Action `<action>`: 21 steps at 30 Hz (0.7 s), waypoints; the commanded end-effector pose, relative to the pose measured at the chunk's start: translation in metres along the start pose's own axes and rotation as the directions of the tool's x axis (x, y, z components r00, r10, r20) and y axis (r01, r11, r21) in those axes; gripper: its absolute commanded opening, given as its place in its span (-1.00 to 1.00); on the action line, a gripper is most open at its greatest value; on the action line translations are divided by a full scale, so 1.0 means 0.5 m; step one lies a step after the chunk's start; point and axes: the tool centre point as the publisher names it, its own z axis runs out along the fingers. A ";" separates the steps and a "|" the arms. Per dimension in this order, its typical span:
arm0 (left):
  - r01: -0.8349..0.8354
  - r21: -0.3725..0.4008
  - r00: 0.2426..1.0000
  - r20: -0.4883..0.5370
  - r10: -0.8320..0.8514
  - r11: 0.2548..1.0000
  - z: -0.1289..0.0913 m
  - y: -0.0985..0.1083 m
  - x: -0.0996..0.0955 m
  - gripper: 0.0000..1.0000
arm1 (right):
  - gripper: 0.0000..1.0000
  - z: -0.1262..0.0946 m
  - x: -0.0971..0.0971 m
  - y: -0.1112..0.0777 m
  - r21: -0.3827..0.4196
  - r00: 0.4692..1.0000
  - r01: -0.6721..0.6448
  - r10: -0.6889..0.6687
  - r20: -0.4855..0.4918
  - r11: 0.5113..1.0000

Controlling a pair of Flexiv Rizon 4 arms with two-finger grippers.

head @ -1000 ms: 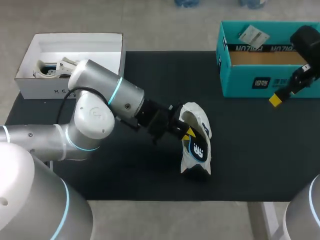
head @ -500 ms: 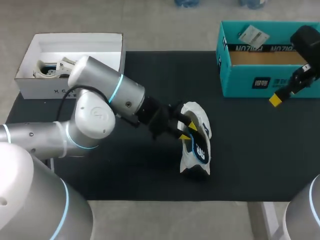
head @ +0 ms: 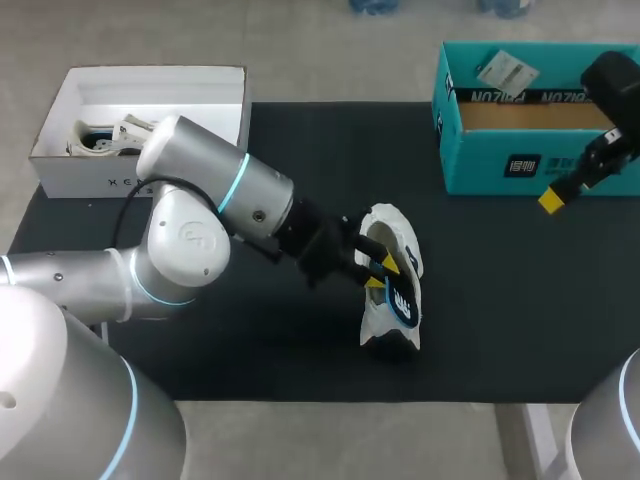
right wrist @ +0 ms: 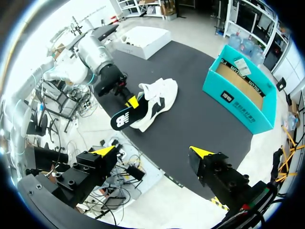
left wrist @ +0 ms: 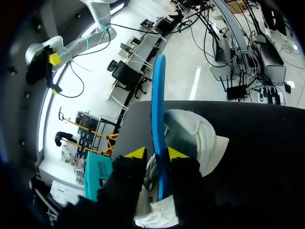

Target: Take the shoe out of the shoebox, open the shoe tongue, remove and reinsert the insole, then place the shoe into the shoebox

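The left claw [head: 381, 273] stays clenched on the blue-edged insole [head: 403, 298], its yellow tips pinching the sole's edge from both sides in the wrist view; over the past second, arm and insole have nudged a little further across the white shoe [head: 393, 232], which has kept its place near the middle of the black counter [head: 500, 320]; most of the insole shows outside the shoe, printed face up, though whether its far end is still tucked inside cannot be made out; the removal looks all but done, with reinsertion to follow; the right claw [head: 552, 197] hangs released and empty just in front of the teal shoebox [head: 500, 170], unmoved.
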 end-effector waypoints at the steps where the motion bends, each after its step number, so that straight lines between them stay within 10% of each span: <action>1: -0.002 -0.005 1.000 -0.020 0.001 1.000 0.008 0.004 0.003 -1.00 | 1.00 0.002 -0.002 0.006 0.007 1.000 -0.001 0.001 -0.001 1.000; 21: -0.047 -0.077 0.996 -0.080 0.041 0.996 0.009 0.078 0.029 -1.00 | 1.00 0.002 -0.002 0.006 0.007 1.000 -0.001 0.001 -0.001 1.000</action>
